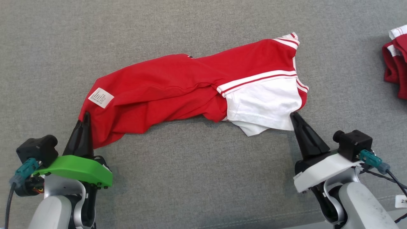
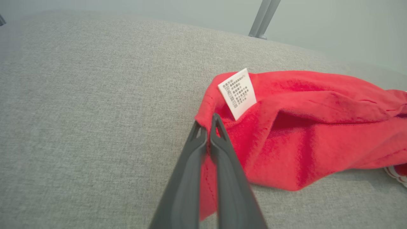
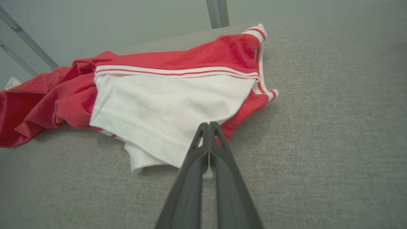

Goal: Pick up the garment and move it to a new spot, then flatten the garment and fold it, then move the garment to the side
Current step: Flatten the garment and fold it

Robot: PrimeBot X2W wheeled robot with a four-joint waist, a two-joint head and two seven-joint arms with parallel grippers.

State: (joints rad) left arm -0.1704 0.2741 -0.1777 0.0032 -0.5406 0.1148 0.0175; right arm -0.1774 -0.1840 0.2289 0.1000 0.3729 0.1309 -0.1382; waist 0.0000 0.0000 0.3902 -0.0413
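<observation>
Both pairs of jaws are pressed together on cloth. The left gripper (image 1: pixel 86 117) pinches the red hem at the lower left end of the red and white short-sleeved jersey shirt (image 1: pixel 165 82). The right gripper (image 1: pixel 293 115) pinches the edge of its white panel at the lower right end.

In the head view the left arm rises from the lower left corner. It has a green housing behind its dark fingers, which lean up and slightly right. The right arm rises from the lower right corner with a white housing, and its fingers lean up and left. In the left wrist view red cloth shows in the slit between the left gripper's (image 2: pixel 207 122) fingers. In the right wrist view a sliver of white cloth shows between the right gripper's (image 3: pixel 208 124) fingers.

A white rectangular care label (image 1: pixel 100 97) lies face up on the red cloth just above the left fingertips. Its rows of small dark print (image 2: pixel 237 93) are too fine to read.

The shirt lies rumpled across the middle of the grey woven fabric surface (image 1: pixel 203 178), sagging between the two grips. Bare grey surface lies above, below and to the left of it. At the upper right edge of the head view, well apart from the shirt, sits a second red and white bundle of clothing (image 1: pixel 396 60). A grey metal post (image 3: pixel 217 12) stands beyond the far edge of the surface.
</observation>
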